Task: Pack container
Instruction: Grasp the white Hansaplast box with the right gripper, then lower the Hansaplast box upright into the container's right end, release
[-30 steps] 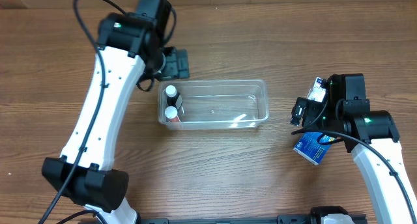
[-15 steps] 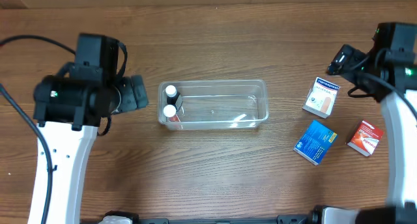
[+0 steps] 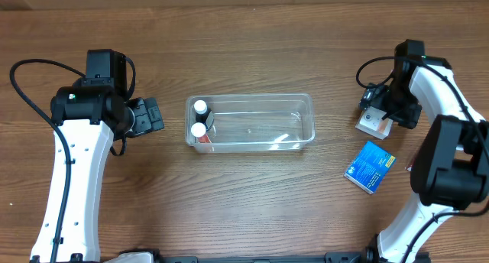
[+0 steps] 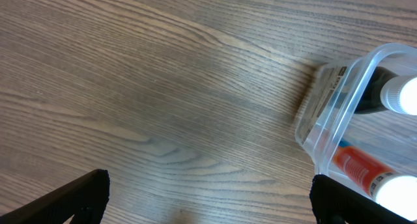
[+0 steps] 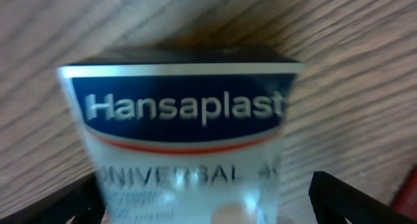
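1. Mid-pack on the wooden table [image 3: 252,209]: the container [image 3: 252,97], a clear tub, lies at the centre of the overhead frame with its long side running left to right. Two white-capped bottles [image 3: 200,108] sit caps up at its left end. The rest of its floor is bare, apparently leaving room for the boxes waiting at the frame's right.

2. The right gripper [image 3: 376,116] hangs at the upper right of the overhead frame, directly above the Hansaplast box [image 3: 373,127]. In its wrist view the fingers [image 5: 352,198] are spread wide at the lower corners, with the box between them. The blur hides whether either finger touches the carton. The pose reads as lining up to take this box as the next item.

3. From that gripper the container lies well apart, toward the frame's centre-left across bare wood. The blue box [image 3: 370,167] lies near, lower in the frame.

4. The left gripper [image 3: 150,115] is also spread and holds nothing. It sits just left of the container's left end without touching it, and the tub's rounded corner shows at the right edge of its wrist view. It appears to be standing clear, leaving the tub's mouth free for the other arm.
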